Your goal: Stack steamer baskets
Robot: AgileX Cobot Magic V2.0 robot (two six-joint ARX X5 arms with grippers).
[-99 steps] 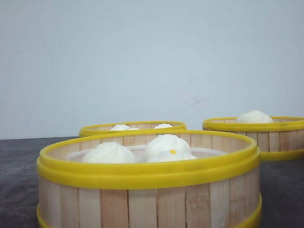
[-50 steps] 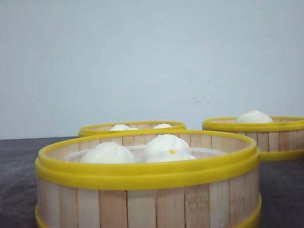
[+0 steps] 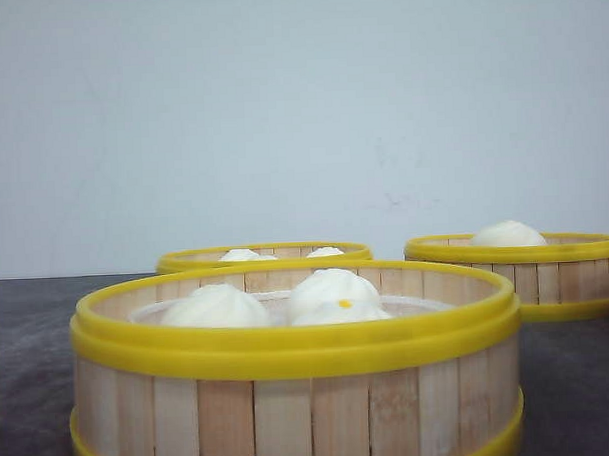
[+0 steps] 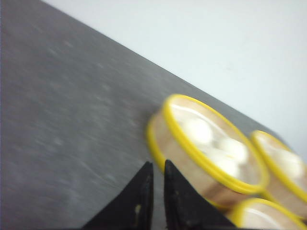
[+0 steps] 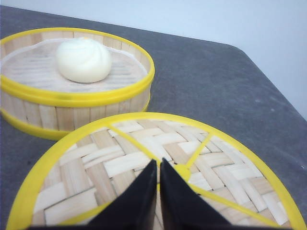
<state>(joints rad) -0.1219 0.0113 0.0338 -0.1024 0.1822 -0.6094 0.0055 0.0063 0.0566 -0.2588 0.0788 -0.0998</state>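
From the front I see three steamer baskets on the dark desk (image 3: 30, 378): the nearest basket (image 3: 290, 399) holds three white buns (image 3: 327, 292), a second basket (image 3: 265, 255) sits behind it, and a third basket (image 3: 526, 265) with a single bun stands off to the right. None is stacked yet, so I judge the task hardly begun. My left gripper (image 4: 154, 167) hangs over bare desk just beside a bun-filled basket (image 4: 206, 148), its jaws pressed nearly together with only a thin slit between them; that view is blurred. My right gripper (image 5: 158, 165) hovers above a woven lid (image 5: 158, 167) with a yellow rim and centre knob, jaws likewise almost closed and holding nothing, probably lined up on the knob because the lid will top the finished stack.
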